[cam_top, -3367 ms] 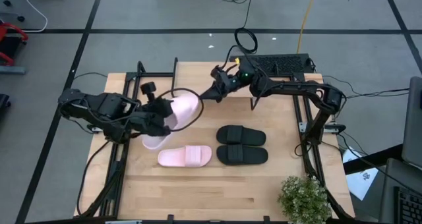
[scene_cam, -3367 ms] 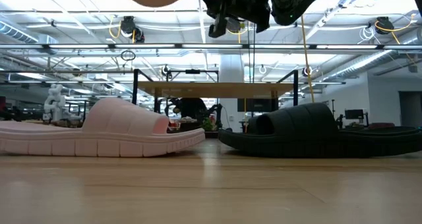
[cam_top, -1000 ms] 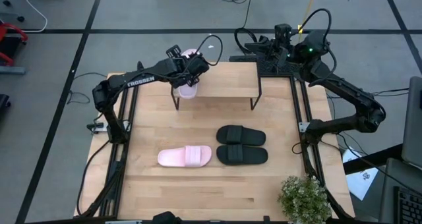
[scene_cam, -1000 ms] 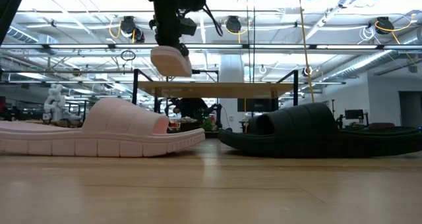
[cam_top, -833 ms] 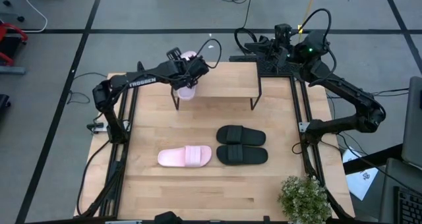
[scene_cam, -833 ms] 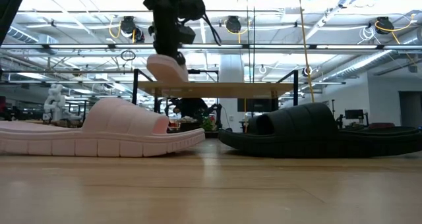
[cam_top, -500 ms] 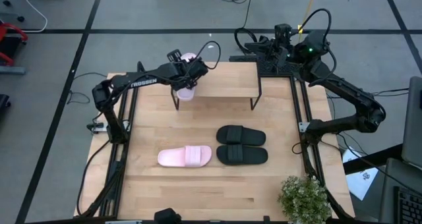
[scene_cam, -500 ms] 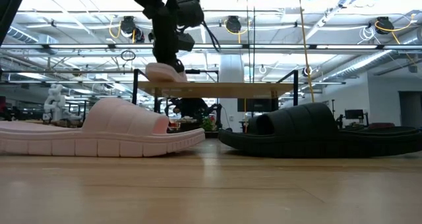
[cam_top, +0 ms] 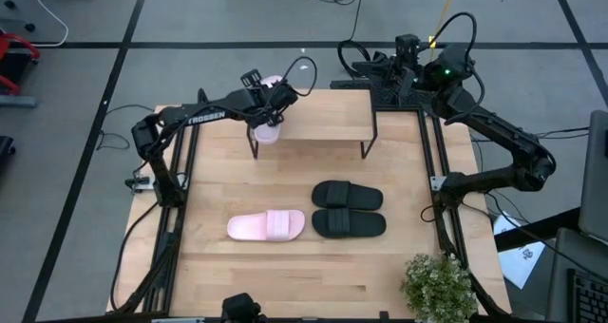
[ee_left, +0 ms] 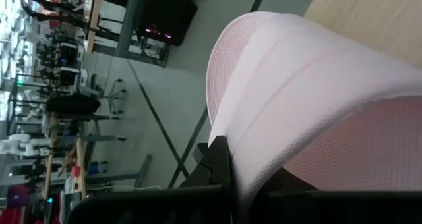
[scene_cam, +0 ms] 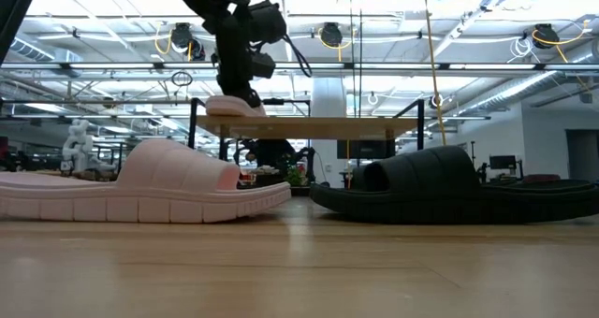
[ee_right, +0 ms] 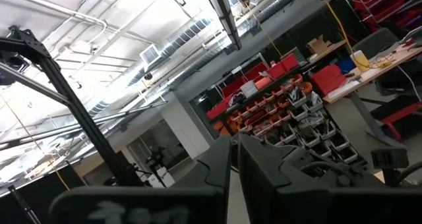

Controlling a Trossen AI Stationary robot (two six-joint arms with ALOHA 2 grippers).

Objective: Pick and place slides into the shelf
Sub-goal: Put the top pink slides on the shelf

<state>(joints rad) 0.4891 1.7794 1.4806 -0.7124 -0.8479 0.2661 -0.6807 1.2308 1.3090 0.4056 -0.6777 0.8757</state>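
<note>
Lowered since a moment ago, the pale pink slide sandal point(cam_top: 267, 131) now rests on the left end of the low shelf with light wooden top point(cam_top: 323, 116), still clenched by the left gripper point(cam_top: 273, 99). Its mate point(cam_top: 267, 226) and the black pair point(cam_top: 349, 209) lie in front of the shelf. Behind the shelf, the right gripper point(ee_right: 234, 159) is pressed closed, empty.

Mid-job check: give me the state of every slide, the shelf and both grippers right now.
Left gripper: shut on held pink slide, at the shelf's left end.
Held pink slide: down on the shelf top, at its left end.
Other pink slide: flat on the table, untouched.
Black slides: side by side on the table, untouched.
Shelf: upright, otherwise bare.
Right gripper: shut, parked behind the shelf, holding nothing.
</note>
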